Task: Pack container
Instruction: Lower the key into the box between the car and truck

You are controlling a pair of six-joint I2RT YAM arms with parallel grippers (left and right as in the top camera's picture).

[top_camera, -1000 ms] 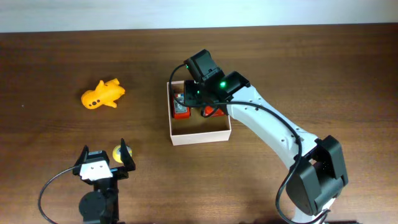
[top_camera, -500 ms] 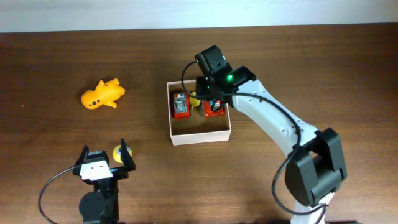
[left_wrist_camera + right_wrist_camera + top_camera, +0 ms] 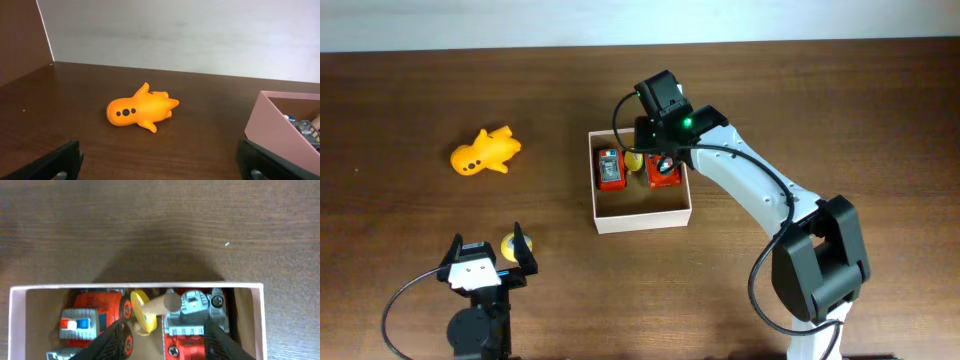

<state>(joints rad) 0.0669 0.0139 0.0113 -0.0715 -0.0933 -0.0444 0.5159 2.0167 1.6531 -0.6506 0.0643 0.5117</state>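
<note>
Overhead, L to R: orange toy submarine [image 3: 485, 152] lies on its side at approx 10 o'c on the table [image 3: 800, 90], well apart from everything. L claw [image 3: 487, 245] sits at 7 o'c, jaws wide apart, nothing btwn them. A small yellow item [image 3: 509, 247] shows just beside one finger; can't tell what it is or whether it touches. L wrist view agrees: both fingers [image 3: 60, 162] at the frame's bottom corners, submarine [image 3: 140, 110] dead ahead at 12 o'c, container wall [image 3: 280, 132] off at 3 o'c.

The container [image 3: 640, 220] sits just R of table centre. Its 12 o'c half holds three toys in a row: red police car [image 3: 610, 170], yellow disc on a wooden peg [image 3: 634, 160], red-and-grey fire truck [image 3: 663, 172]. Its 6 o'c half is bare cardboard.

R claw [image 3: 655, 150] hovers over the container's 12 o'c edge. R wrist view: R claw [image 3: 165, 345] part open, gripping nothing, fingers [image 3: 117, 340] low in frame over police car [image 3: 95, 317] and fire truck [image 3: 197, 317], disc-and-peg [image 3: 142, 312] btwn them, container rim [image 3: 135, 286] across the top.

Judgement: the step in hand looks like the start of a grasp on the disc-and-peg, w/ three toys in and R claw empty above them. Packing is prob. most of the way done, w/ the submarine outside.

Next move calls for R claw closing on the disc-and-peg, then L arm reaching to 12 o'c, closing across the submarine's narrow body, and carrying it toward 4 o'c into the bare 6 o'c half.
</note>
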